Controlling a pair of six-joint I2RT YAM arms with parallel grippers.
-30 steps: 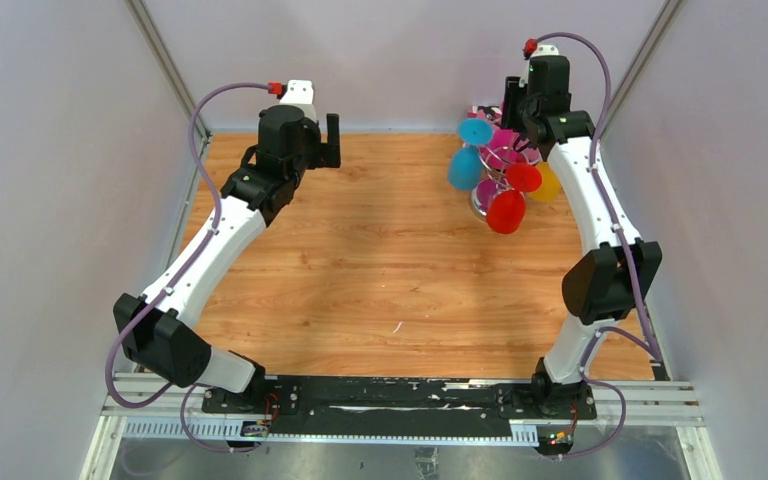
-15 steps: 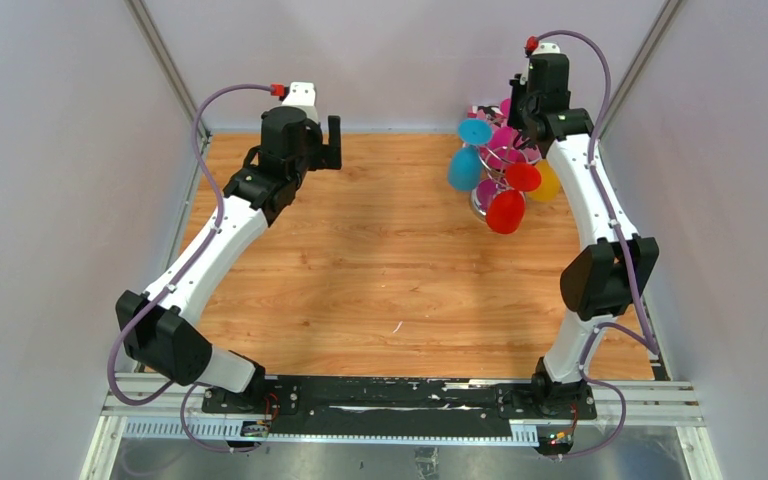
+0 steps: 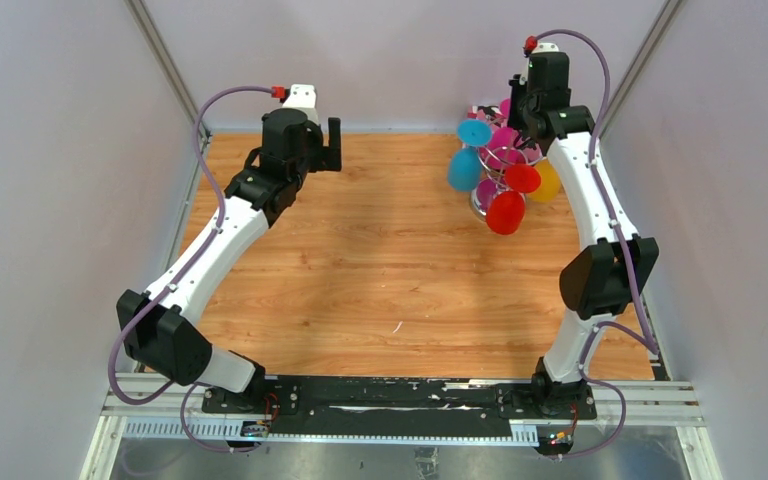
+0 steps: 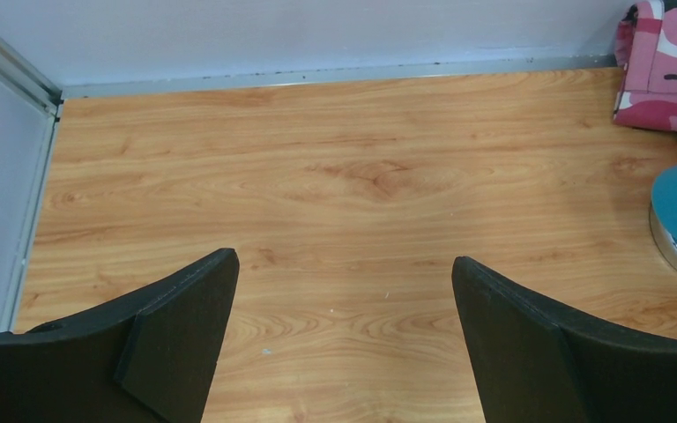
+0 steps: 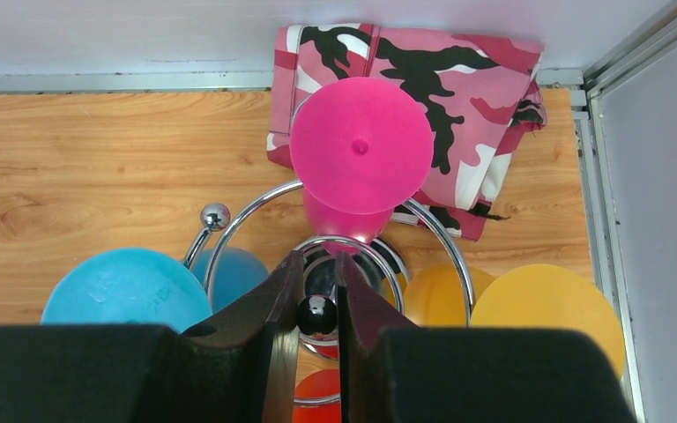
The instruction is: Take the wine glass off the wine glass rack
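1. There's the shiny chrome wire wine glass rack (image 5: 214,216), at the far right of the wooden surface (image 4: 361,176), with plastic glasses hanging foot-up: pink wine glass (image 5: 361,145), blue wine glass (image 5: 126,286), yellow wine glass (image 5: 546,308), red wine glass (image 3: 506,212).
2. The right gripper (image 5: 319,264) has its fingers pinched on the ball atop the rack's post, with no glass in them.
3. A pink camouflage cloth (image 5: 485,79) lies just behind the rack.
4. The left gripper (image 4: 344,260) has its fingers spread wide and empty, well apart from the rack.
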